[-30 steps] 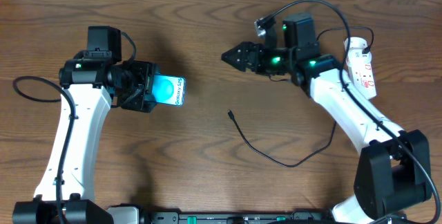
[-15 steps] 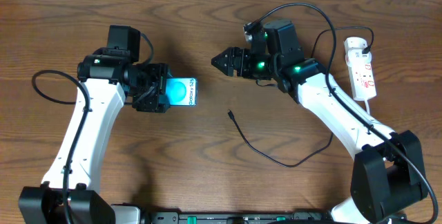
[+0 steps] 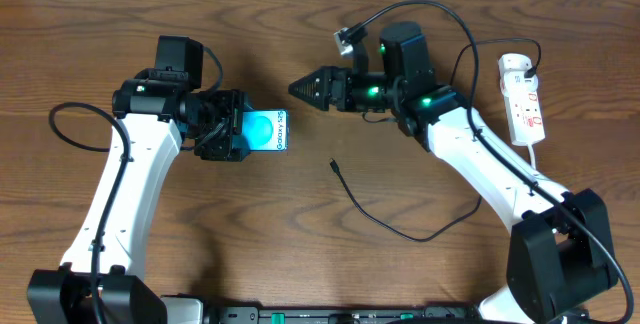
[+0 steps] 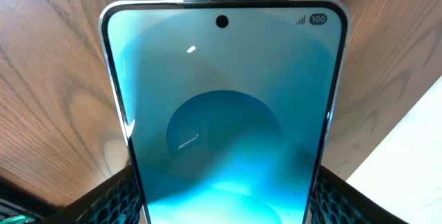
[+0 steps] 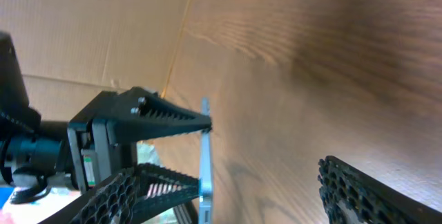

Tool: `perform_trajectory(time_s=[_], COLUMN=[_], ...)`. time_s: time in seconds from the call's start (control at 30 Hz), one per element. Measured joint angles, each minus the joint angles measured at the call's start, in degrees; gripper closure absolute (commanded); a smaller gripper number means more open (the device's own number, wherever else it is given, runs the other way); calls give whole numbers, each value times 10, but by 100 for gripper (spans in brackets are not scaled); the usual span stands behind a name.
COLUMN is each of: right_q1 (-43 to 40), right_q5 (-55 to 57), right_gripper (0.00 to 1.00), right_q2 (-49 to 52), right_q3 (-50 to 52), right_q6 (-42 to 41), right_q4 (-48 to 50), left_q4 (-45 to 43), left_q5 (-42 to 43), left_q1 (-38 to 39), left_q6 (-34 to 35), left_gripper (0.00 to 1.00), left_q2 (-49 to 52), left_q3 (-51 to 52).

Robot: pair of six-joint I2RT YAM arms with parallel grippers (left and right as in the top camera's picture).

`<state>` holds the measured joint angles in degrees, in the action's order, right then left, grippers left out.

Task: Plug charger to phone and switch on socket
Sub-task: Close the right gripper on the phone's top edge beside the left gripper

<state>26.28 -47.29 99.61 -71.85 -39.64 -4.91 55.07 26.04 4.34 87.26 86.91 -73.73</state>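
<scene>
Teal phone (image 4: 221, 113) base hidden in left pincer (image 3: 243, 134) grasp; right pincer (image 3: 298, 90) spread wide.

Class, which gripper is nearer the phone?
Left. The left gripper is clamped on the phone; the right gripper hovers open beyond its labelled end, not touching.

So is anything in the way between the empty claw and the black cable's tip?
No, nothing visible. Only bare table lies between the right gripper and the charger tip. The phone, held in the left gripper, is off to one side.
</scene>
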Motion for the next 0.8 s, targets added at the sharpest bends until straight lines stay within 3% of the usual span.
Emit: perform_trajectory(time_s=[0.57, 0.7, 0.8], right_q1=[41, 50, 62], right_q5=[-8, -3, 9], right_gripper=[25, 32, 32], right_q2=[0, 0, 0], right_q3=[0, 0, 0], right_q6=[-3, -2, -2], right_q4=[-5, -6, -7], left_q4=[0, 0, 0], left_q5=[31, 37, 39], left_q1=[0, 0, 0], left_q6=[58, 65, 70], left_gripper=[92, 93, 93], left_q2=[0, 0, 0], left_q3=[0, 0, 0])
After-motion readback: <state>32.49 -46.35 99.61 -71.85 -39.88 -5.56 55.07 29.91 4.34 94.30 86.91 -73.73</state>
